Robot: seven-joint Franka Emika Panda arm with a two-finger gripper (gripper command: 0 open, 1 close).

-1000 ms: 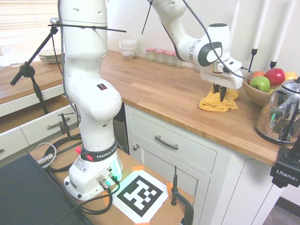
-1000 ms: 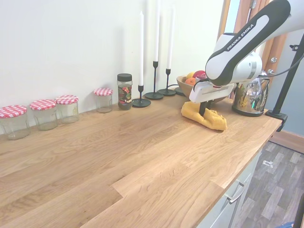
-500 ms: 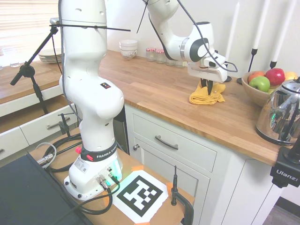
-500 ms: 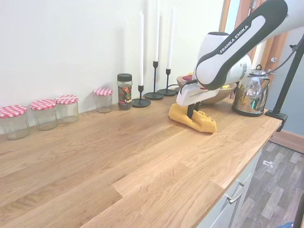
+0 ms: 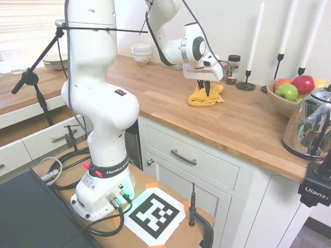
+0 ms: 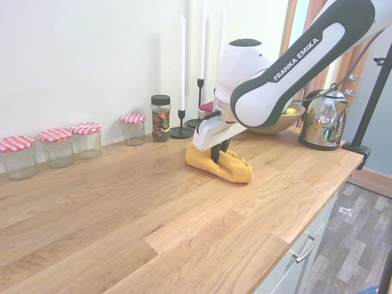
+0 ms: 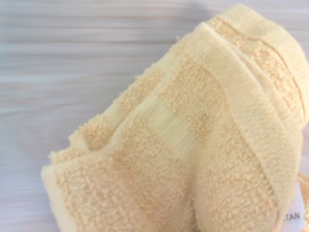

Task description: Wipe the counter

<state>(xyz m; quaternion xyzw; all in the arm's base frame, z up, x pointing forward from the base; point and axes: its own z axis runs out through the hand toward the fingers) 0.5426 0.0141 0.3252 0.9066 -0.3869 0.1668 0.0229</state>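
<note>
Kitchen wall behind, long wooden counter (image 6: pixel 122 202) running along it. Left to right in the second exterior view: checked-lid jars (image 6: pixel 58 147) along the back edge, a spice jar (image 6: pixel 161 117), then the claw (image 6: pixel 215 154) clenched on a yellow towel (image 6: pixel 223 166), bunched up mid-counter. Towel looks soft and light, bunches easily, so pinching its middle fold seems right. Kettle (image 6: pixel 321 125) sits toward the right end.

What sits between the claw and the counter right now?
A crumpled yellow towel lies under the claw on the counter; the second exterior view shows it best. The claw's fingers dig into it.
</note>
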